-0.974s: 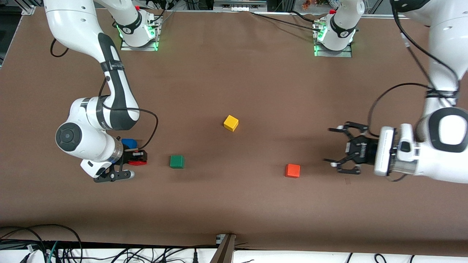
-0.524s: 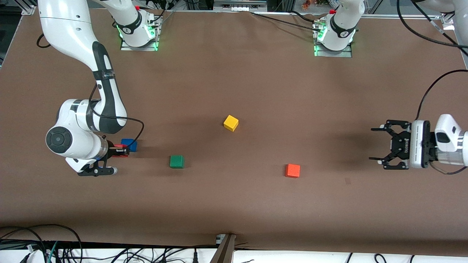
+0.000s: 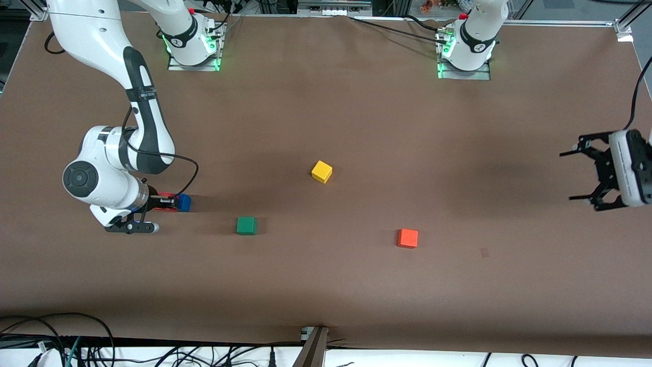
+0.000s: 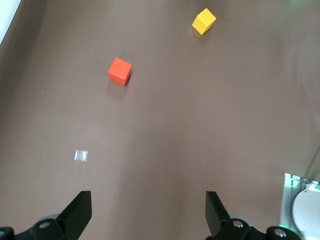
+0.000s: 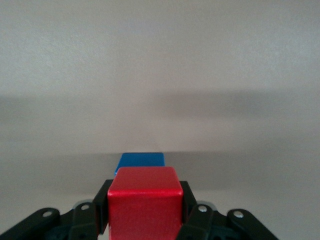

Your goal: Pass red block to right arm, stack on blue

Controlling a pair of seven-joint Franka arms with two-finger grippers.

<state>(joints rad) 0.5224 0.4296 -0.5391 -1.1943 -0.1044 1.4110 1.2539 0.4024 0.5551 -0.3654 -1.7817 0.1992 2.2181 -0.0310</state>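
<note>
Mid-left in the front view, the right gripper is pinching the red block w/ its fingers pressed onto its sides, right next to the blue block. Far right edge, the left gripper hangs over bare table, claw spread wide, nothing in it. Green block, yellow block & orange block sit mid-frame.

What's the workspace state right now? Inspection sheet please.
Surface: brown table, flat, no spills seen.
Job's things: red block held beside the blue block, not yet stacked.
Clutter: green block, yellow block, orange block, all apart.
Grippers: right gripper shut on red block; left gripper open, empty, at the left arm's end of the table.
Cables: bundle along the near edge.
Surroundings: arm mounts and metal frame at the far edge.
</note>
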